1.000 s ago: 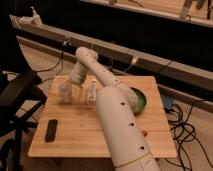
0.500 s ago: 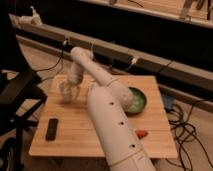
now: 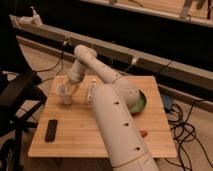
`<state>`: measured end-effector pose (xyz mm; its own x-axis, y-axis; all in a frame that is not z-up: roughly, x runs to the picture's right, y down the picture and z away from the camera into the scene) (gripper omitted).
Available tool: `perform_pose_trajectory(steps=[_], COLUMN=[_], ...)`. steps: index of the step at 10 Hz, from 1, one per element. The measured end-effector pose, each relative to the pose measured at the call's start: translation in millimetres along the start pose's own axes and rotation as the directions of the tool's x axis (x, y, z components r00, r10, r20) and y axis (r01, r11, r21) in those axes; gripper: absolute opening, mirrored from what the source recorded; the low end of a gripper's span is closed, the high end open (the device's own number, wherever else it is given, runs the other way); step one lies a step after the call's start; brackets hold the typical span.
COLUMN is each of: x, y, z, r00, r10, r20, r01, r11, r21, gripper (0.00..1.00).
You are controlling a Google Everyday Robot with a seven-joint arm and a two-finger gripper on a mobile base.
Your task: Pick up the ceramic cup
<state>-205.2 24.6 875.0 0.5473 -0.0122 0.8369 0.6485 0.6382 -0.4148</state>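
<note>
The ceramic cup (image 3: 64,95) is a small cream cup with a wide mouth, standing upright near the left back part of the wooden table (image 3: 95,132). My gripper (image 3: 69,88) is at the end of the white arm, right at the cup's rim on its right side, reaching down into or against the mouth. The arm's wrist hides part of the cup's far rim.
A slim white bottle (image 3: 92,90) stands just right of the cup, close to my arm. A green bowl (image 3: 139,103) shows behind the arm on the right. A black remote (image 3: 51,130) lies front left; a small orange item (image 3: 144,133) lies front right. A black chair (image 3: 15,95) stands left of the table.
My gripper has barely moved at the cup and has nearly closed. The cup and the bottle have stayed in place.
</note>
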Motion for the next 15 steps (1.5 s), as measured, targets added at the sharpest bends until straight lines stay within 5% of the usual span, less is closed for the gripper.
perform_pose_trajectory(steps=[1,4,15], x=[0.7,-2.7,-15.0], y=[-2.9,-0.5,11.4], z=[-0.8,-21.8,-67.6], r00=[1.0,1.0,0.999], r10=[-0.002,-0.002,-0.019], r20=[-0.008,-0.03,-0.027], r01=[0.003,0.001,0.018], r11=[1.0,0.999,0.999], r21=[0.009,-0.049,-0.048], gripper=[0.05,0.26,0.27])
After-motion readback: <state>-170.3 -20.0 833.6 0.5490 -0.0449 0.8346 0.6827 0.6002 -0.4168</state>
